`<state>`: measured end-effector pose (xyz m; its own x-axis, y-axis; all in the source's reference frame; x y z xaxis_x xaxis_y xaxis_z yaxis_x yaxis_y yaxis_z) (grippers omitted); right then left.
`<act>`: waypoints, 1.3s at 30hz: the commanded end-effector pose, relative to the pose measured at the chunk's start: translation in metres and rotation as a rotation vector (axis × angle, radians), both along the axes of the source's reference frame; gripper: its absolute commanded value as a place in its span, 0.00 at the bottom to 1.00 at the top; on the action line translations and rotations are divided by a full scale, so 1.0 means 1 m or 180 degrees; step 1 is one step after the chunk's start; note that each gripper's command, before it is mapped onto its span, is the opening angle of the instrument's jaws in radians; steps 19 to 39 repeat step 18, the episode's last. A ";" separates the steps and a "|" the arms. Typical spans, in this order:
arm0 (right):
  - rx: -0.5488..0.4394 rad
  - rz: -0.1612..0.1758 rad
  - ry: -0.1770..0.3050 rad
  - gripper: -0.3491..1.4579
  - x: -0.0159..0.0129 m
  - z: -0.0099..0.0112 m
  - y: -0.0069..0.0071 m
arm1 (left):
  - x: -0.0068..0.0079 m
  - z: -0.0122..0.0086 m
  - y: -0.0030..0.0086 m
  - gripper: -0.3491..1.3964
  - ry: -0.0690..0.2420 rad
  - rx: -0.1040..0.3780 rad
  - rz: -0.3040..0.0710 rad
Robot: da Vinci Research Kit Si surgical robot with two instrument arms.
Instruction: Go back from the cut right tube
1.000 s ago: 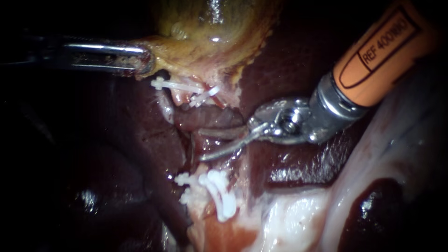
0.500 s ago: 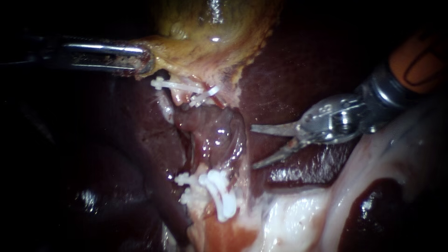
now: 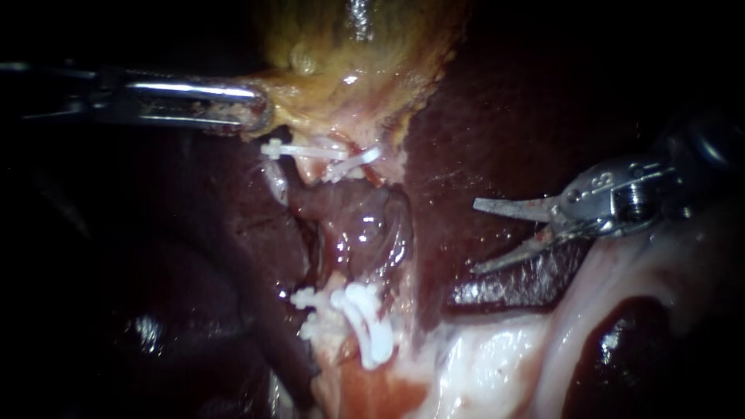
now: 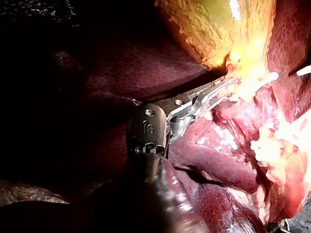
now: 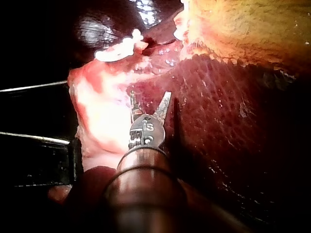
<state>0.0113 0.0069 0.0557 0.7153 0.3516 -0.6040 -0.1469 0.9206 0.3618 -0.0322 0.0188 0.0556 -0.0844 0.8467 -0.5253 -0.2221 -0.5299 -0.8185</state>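
Left instrument (image 3: 260,116) jaws clamp gallbladder (image 3: 349,62), likely to expose clips (image 3: 365,326); right instrument (image 3: 479,236) blades gape, empty, over liver (image 3: 481,116).

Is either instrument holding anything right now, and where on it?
The left instrument grips the gallbladder at its lower edge, near the upper clips. The right instrument, jaws open, holds nothing.

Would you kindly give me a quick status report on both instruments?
Right instrument open, clear of the cut tube. Left instrument shut on gallbladder. Nothing in the way.
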 end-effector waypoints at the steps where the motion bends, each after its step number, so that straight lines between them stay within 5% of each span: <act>1: 0.0004 -0.0001 0.0002 1.00 0.0000 0.0000 0.0000 | -0.0004 0.0005 -0.0001 0.00 0.0002 -0.0030 0.0015; 9: 0.0004 -0.0001 0.0002 1.00 0.0000 0.0000 0.0000 | -0.0024 0.0024 -0.0011 0.00 0.0009 0.0020 0.0052; 39: -0.0003 0.0006 -0.0002 1.00 0.0001 0.0000 0.0000 | -0.0024 0.0022 -0.0012 0.00 0.0008 0.0021 0.0053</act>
